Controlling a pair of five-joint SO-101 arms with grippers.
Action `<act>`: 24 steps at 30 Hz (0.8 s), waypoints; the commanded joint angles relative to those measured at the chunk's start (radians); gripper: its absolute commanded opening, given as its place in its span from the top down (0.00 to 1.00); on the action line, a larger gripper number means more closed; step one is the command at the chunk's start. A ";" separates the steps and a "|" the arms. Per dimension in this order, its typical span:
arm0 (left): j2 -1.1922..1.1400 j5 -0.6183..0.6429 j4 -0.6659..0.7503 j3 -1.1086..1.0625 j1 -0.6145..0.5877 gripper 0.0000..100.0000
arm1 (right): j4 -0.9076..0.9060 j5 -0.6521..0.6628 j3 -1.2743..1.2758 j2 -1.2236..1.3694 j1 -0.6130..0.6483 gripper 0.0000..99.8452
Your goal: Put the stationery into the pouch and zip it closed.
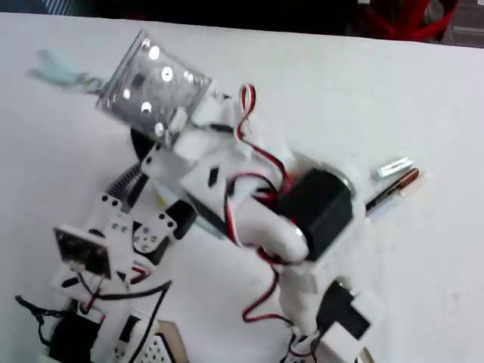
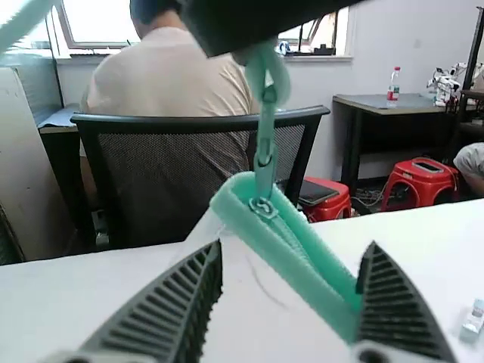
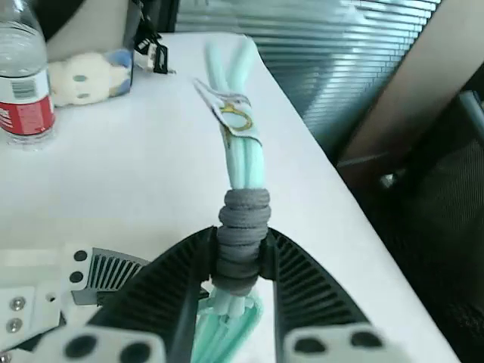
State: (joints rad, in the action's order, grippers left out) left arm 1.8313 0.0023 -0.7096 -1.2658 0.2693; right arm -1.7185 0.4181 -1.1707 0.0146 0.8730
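A mint-green zipped fabric pouch (image 2: 318, 276) is seen at lower centre of the left wrist view, between the spread fingers of the left gripper (image 2: 294, 245) and touching one. Its green pull cord (image 3: 240, 151), wound with a grey band (image 3: 242, 223), is clamped by the right gripper (image 3: 240, 238). A dark pen (image 1: 393, 189) is seen at the high view's right, on the white table (image 1: 340, 76).

A white tabletop (image 1: 423, 91) carries 2 white jointed arms with black motors and red, white and black wires. 1 long arm (image 1: 227, 181) stretches toward the far left corner, topped by a square shiny plate with screws (image 1: 155, 87). Just beyond the plate is a blurred mint-green fabric strip (image 1: 53, 66). The folded arm (image 1: 113, 234) sits near the front left. To the right, a dark red pen (image 1: 393, 189) and a small white-and-green piece (image 1: 395, 168) lie side by side, near a black motor block (image 1: 318, 208).
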 commanded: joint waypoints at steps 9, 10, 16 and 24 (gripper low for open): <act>-0.005 -0.017 -0.190 0.267 0.012 0.76 | 0.111 0.026 -0.003 -0.059 -0.154 0.98; -0.005 -0.017 -0.209 0.292 0.012 0.76 | 0.117 0.026 -0.003 -0.059 -0.163 0.98; -0.005 -0.037 -0.333 0.404 0.005 0.76 | 0.131 -0.052 -0.015 -0.073 -0.179 0.98; -0.004 -0.155 -0.393 0.348 -0.145 0.76 | 0.102 -0.061 -0.005 -0.143 -0.173 0.98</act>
State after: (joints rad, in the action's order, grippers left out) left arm 1.8328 -0.1358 -1.1009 -0.9053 0.1726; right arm -1.6157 0.3644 -1.1707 -0.0928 0.7058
